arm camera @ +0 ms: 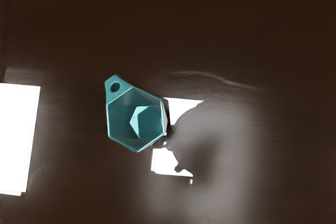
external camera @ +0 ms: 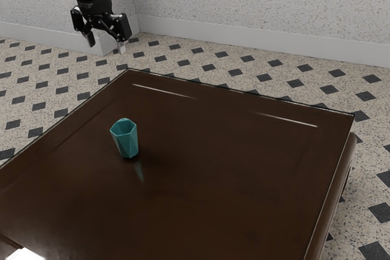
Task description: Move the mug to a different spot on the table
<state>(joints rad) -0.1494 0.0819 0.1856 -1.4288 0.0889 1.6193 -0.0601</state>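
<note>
A teal faceted mug (external camera: 125, 137) stands upright on the dark brown table (external camera: 231, 168), toward the exterior view's left of the tabletop. From above, the mug (arm camera: 136, 120) shows a hexagonal mouth and a small handle with a hole. My black gripper (external camera: 105, 42) hangs high above the table's far left corner, well apart from the mug. Its fingers are spread apart with nothing between them.
The table has a raised rim (external camera: 332, 181) along its edges. Around it lies a speckled floor with dark diamond tiles (external camera: 262, 65), and a wall with a white baseboard stands behind. Bright reflections (arm camera: 18, 137) lie on the glossy tabletop near the mug.
</note>
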